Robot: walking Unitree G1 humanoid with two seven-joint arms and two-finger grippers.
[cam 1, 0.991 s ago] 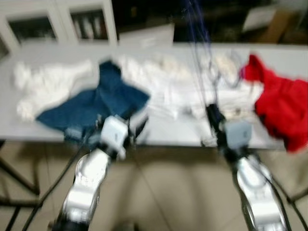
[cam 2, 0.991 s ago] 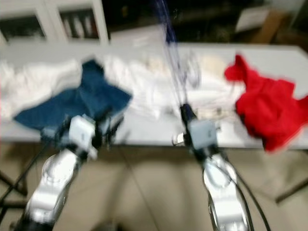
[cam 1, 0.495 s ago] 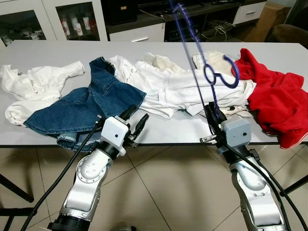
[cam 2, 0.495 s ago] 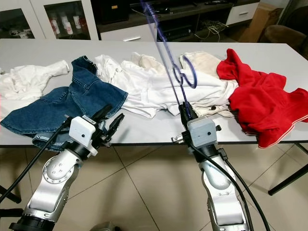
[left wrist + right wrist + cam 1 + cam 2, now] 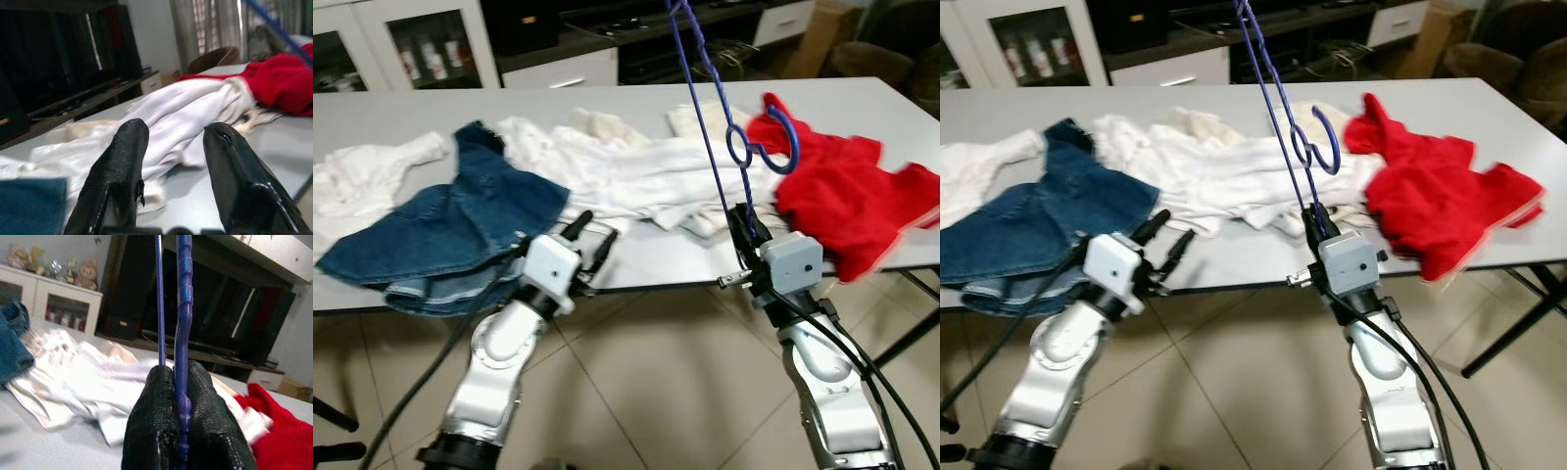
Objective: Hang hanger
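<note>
Grey table (image 5: pixel 656 259) strewn with clothes: denim garment (image 5: pixel 460 230) left, red garment (image 5: pixel 842 191) right. Right gripper (image 5: pixel 741 227) center-right clamps blue hanger (image 5: pixel 705 127), rising to top center. Left gripper (image 5: pixel 590 235) center-left, fingers spread, empty.

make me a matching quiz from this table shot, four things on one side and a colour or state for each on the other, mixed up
Things:
1. hanger
2. left end effector
3. garment at the table's right end
4. denim piece

Colour or state:
A. open, holding nothing
B. red
C. blue-purple, clamped upright in the right end effector
D. dark blue, lying flat left of the white clothes

Pairs: 1-C, 2-A, 3-B, 4-D
</note>
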